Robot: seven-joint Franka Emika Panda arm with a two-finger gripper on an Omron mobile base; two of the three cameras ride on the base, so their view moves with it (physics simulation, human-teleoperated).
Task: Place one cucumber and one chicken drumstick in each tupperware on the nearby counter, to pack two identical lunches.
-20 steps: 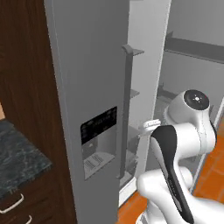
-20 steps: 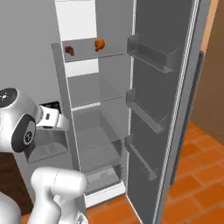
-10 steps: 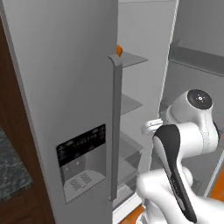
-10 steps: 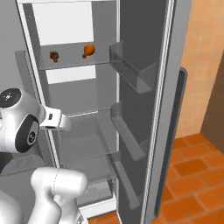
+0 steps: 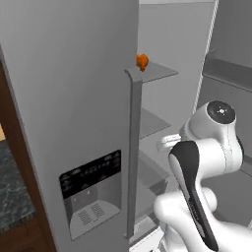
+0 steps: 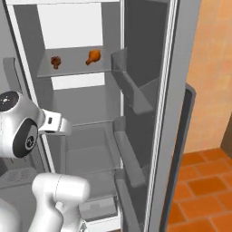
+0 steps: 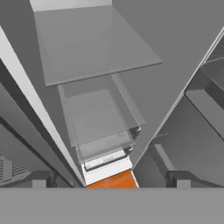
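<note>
Open grey fridge [image 6: 77, 113] fills the scene, its tall door [image 6: 156, 113] swung out to the right with moulded bins [image 6: 131, 81] down the inner face. In the left base view the closed left door [image 5: 69, 113] stands close, carrying a dark dispenser panel [image 5: 91, 189] and a long vertical handle [image 5: 133, 147]. Orange tiled floor [image 6: 204, 186] to the right of the fridge. White arm folded in front of the open compartment, its round dark-capped joint [image 5: 221, 112] at mid height. Clear glass shelves [image 7: 94, 43] stacked inside, a transparent drawer [image 7: 103, 120] below them. On the top shelf [image 6: 74, 68], two chicken drumsticks: the right one [image 6: 93, 56] orange-brown, glossy, fat end toward the upper right and narrow end pointing down-left; the left one [image 6: 56, 62] darker reddish-brown, seen more end-on, rounder. They lie apart on the same shelf, both resting on the glass. Left base view catches one of them as an orange lump [image 5: 142, 61] set back from the shelf's front edge, just past the left door. Gripper [image 7: 109, 181]: two small dark fingertips [image 7: 175, 178] well apart at the bottom of the hand view, spread wide, nothing between them, looking down over the shelves and drawer.
</note>
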